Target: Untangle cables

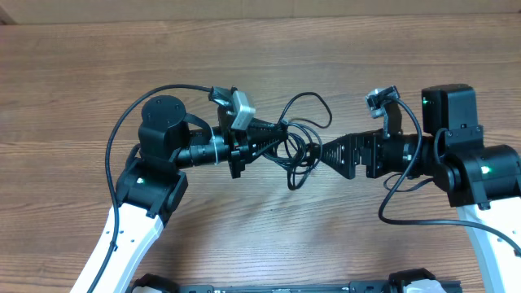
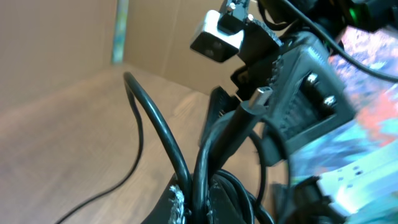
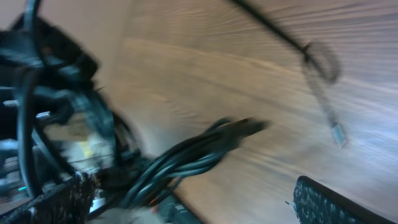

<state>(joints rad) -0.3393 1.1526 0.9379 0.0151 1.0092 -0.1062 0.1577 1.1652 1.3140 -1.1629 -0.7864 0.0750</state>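
Note:
The cables (image 1: 299, 148) are thin black cords bunched in a tangle between my two grippers at mid-table, with one loop (image 1: 313, 109) arching toward the far side. My left gripper (image 1: 279, 140) is shut on the bunch. In the left wrist view, cords (image 2: 186, 168) rise from between its fingers (image 2: 177, 205), and one ends in a silver-tipped plug (image 2: 261, 96). My right gripper (image 1: 326, 152) faces the tangle from the right and stands wide open. In the right wrist view the bundle (image 3: 193, 152) runs between its spread fingertips (image 3: 326, 202). A loose silver plug end (image 3: 339, 134) hangs above the wood.
The wooden table (image 1: 260, 57) carries nothing else. Thick black wires (image 1: 130, 114) curve off the left arm, and another loops below the right arm (image 1: 395, 199). The right arm's camera (image 2: 217, 40) looms close in the left wrist view.

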